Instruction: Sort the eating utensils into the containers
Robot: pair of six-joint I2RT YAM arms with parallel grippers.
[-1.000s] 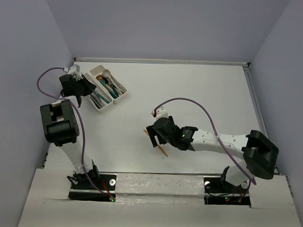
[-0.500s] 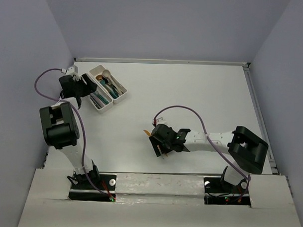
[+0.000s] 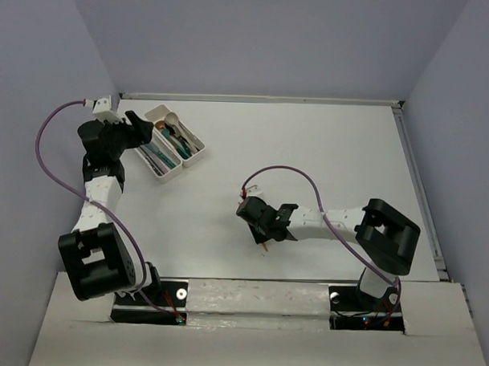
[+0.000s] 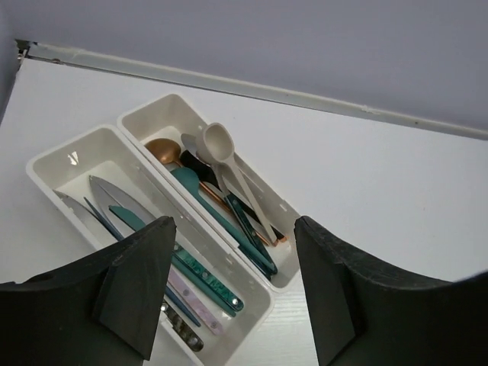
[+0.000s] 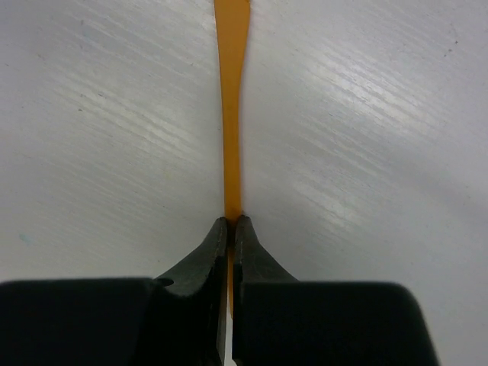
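The containers (image 3: 199, 138), two joined white trays, stand at the back left. In the left wrist view the containers (image 4: 76, 164) hold several eating utensils. Teal and blue knives (image 4: 191, 263) lie in the left tray. A cream spoon (image 4: 217, 149) and a copper spoon (image 4: 162, 150) lie in the right one. My left gripper (image 4: 232, 305) hovers open just before the trays, with nothing between its fingers. My right gripper (image 5: 231, 223) is down at the table's middle, shut on an orange knife (image 5: 232, 114) that lies flat and runs away from the fingertips.
A raised ledge (image 3: 263, 98) runs along the table's back edge, and a rail (image 3: 413, 181) borders the right side. The purple cable (image 3: 289, 172) of the right arm loops over the table near the knife.
My right gripper came down and shut on the orange knife. My left gripper opened and drew back a little from the trays, its arm swinging leftward.
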